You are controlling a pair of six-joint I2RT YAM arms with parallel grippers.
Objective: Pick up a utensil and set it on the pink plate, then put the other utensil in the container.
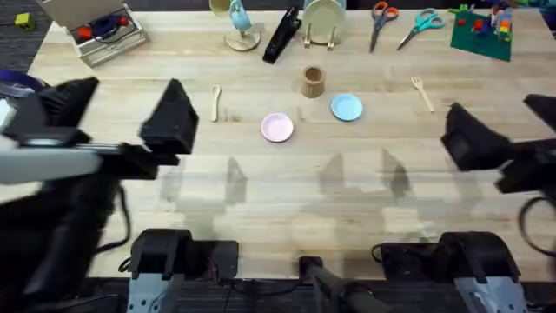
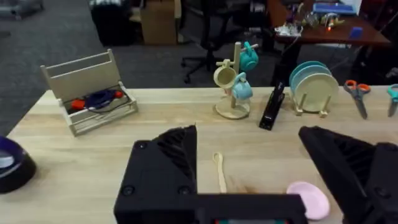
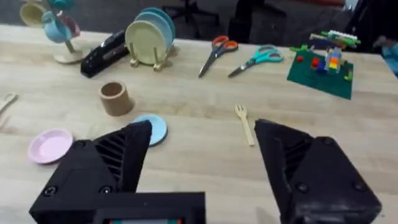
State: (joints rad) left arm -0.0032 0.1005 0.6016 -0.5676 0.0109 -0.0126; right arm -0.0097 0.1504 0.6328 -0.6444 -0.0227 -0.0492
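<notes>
step: move both tools forward | spoon lies on surface, left of pink plate (image 1: 277, 128) | left tool (image 2: 249, 180) wide, empty, high up to its left | advice: descend square across the handle, close mid-shaft | right tool (image 3: 202, 168) wide, fork (image 3: 245, 124) beyond.

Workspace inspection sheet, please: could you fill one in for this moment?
Surface: pale wooden table, bare in front.
Job's things: spoon left of pink plate; fork at right; cup upright, beside blue plate.
Clutter: crate, mug tree, stapler, dish rack, two scissors, brick set.
Grippers: left gripper open, empty; right gripper open, empty.
Cables: at the arm bases.
Surroundings: office chairs, desk.
</notes>
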